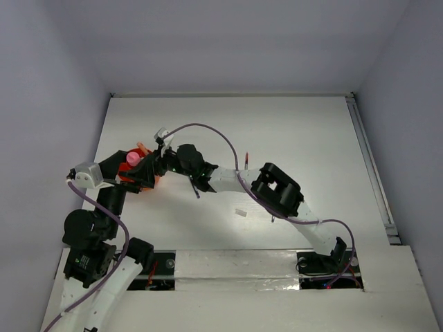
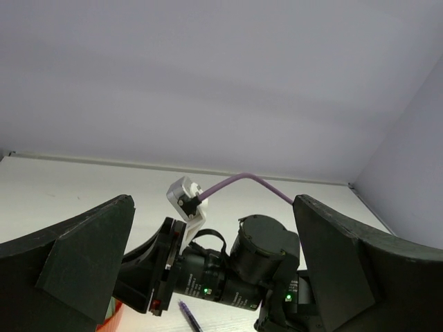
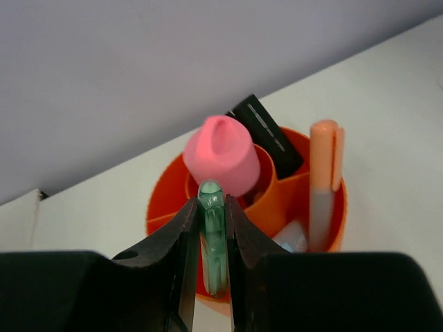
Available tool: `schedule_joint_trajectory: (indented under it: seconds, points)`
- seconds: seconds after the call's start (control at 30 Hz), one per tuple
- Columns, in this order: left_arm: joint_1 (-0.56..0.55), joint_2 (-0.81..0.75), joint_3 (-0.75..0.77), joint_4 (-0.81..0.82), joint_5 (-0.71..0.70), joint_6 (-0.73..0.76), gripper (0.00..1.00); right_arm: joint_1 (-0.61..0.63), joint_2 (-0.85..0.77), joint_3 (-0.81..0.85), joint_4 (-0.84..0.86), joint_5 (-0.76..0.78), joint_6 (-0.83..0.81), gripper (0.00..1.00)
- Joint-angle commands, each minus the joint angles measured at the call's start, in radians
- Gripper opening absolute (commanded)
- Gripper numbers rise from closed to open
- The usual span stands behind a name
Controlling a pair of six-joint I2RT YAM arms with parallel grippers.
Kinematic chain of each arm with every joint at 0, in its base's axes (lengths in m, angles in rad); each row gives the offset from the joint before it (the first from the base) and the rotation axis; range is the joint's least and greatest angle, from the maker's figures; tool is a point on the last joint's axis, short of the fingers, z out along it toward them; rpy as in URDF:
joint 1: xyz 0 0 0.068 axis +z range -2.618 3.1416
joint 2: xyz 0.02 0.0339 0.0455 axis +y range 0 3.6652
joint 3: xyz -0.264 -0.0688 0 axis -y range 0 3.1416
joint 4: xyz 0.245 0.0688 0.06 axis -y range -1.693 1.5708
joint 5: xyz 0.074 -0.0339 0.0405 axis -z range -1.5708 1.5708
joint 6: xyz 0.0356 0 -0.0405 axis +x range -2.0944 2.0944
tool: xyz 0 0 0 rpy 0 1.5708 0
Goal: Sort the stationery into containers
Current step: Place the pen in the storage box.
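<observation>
Right gripper (image 3: 211,216) is pressed together on a green-capped marker (image 3: 212,242), one dark finger on each side and the cap tip showing at 12 o'clock. The marker hangs over the near wall of the orange pot (image 3: 325,228), at the pot's 6 o'clock in the right wrist view. Dividers split the pot into cells. A pink-capped tube (image 3: 223,153) stands in the middle one, a flat black item (image 3: 266,135) sits at 1 o'clock, an orange marker (image 3: 324,180) leans on the rim at 3 o'clock, and a pale cap (image 3: 294,238) lies low at 4 o'clock.

Left gripper (image 2: 213,202) is spread wide, and the right arm's wrist fills the gap between its fingers. A sliver of the pot's rim shows just inside the finger at 7 o'clock; whether they touch cannot be told. A blue pen (image 2: 188,315) lies on the table under that wrist.

From above, both grippers crowd the pot, the left one from 9 o'clock and the right one from 3 o'clock, so there is little room around the rim. The pot stands near the left edge of the white table (image 1: 291,131). Bare surface stretches toward 12 and 2 o'clock up to the walls. A red pen (image 1: 247,160) lies just beyond the right forearm, and a white bit (image 1: 240,213) lies on its near side, well apart from the pot.
</observation>
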Motion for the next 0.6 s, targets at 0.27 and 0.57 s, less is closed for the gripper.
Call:
schedule_joint_trajectory:
  seconds: [0.27, 0.57]
  points:
    - [0.038, 0.015, -0.007, 0.073, 0.051, -0.002, 0.99, -0.003, -0.030, -0.041, 0.087, 0.062, -0.068, 0.00]
    - [0.075, 0.026, -0.008, 0.079, 0.077, -0.008, 0.99, -0.012, -0.067, -0.077, 0.085, 0.049, -0.059, 0.53]
